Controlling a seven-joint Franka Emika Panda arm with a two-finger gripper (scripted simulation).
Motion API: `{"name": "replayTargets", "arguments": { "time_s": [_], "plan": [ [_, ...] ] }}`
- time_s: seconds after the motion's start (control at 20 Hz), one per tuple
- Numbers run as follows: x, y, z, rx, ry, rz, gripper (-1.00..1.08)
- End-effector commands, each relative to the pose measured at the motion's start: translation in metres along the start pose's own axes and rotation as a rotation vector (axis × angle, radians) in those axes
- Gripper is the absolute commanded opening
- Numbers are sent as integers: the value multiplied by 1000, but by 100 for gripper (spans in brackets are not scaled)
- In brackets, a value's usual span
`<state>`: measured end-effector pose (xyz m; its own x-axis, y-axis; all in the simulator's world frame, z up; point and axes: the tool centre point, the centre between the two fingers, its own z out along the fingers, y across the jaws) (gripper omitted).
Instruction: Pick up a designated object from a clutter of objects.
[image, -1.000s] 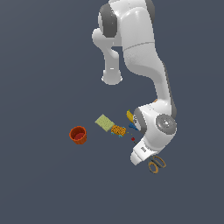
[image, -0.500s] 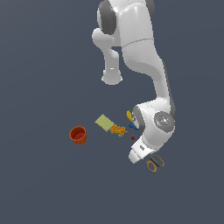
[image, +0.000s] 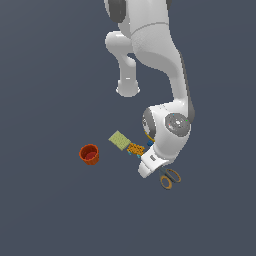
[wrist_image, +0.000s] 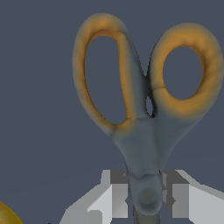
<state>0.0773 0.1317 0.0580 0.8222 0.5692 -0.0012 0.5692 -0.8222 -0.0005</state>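
I've got the pincer (wrist_image: 146, 199) straddling the scissors (wrist_image: 144, 109) at the pivot, the narrowest spot; pads touching either side, apparently clamped, though I can't be certain.

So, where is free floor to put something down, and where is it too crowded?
Bare floor lies on the exterior view's left of the red-orange cup, and between the cup and the pale green sponge. It is crowded from the sponge past the orange patterned block to the scissors, where the arm hangs low with the gripper around the scissors' pivot.
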Motion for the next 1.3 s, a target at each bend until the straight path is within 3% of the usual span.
{"name": "replayTargets", "arguments": {
  "time_s": [0.0,1.25],
  "plan": [
    [-14,8,-16,-1,1,1,-100],
    [-197,100,-221,3,4,1,-100]
  ]
}}
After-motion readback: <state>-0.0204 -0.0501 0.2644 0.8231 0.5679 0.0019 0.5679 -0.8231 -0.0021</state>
